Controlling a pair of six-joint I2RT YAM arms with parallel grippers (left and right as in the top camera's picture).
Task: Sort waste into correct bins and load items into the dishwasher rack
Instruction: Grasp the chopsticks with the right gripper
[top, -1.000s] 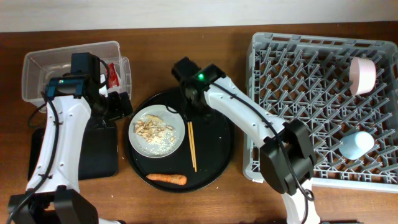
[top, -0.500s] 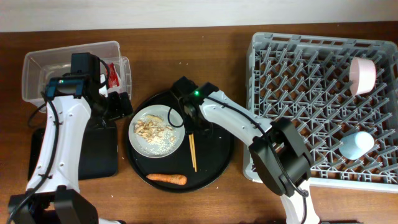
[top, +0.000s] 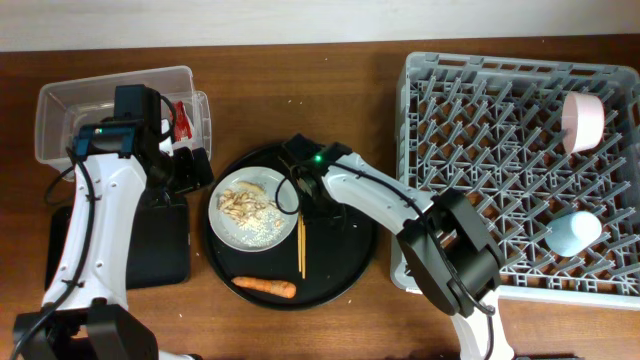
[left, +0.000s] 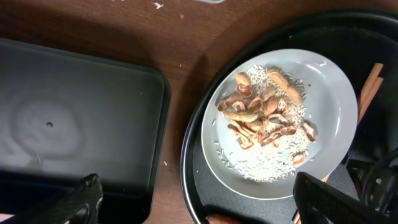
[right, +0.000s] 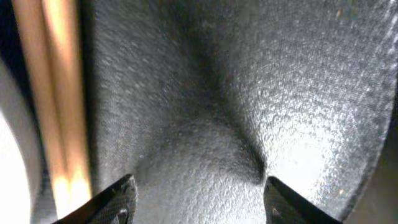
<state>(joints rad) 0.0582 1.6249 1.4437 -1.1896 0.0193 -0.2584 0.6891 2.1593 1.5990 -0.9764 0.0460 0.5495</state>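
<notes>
Overhead view: the plate, bearing food scraps, lies on the round black tray. The chopsticks lie just beside the plate's right edge, and the carrot lies near the tray's lower rim. The right gripper hangs low by the chopsticks' upper end, jaws apart over bare tray with the sticks just outside one finger. The left gripper, jaws wide apart and empty, hangs between the clear tub, which holds the red wrapper, and the flat black tray. The bowl and cup rest in the dishwasher rack.

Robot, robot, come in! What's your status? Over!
Left gripper open, empty. Right gripper open, low over round black tray; chopsticks beside it, ungrasped. Plate close alongside.
</notes>
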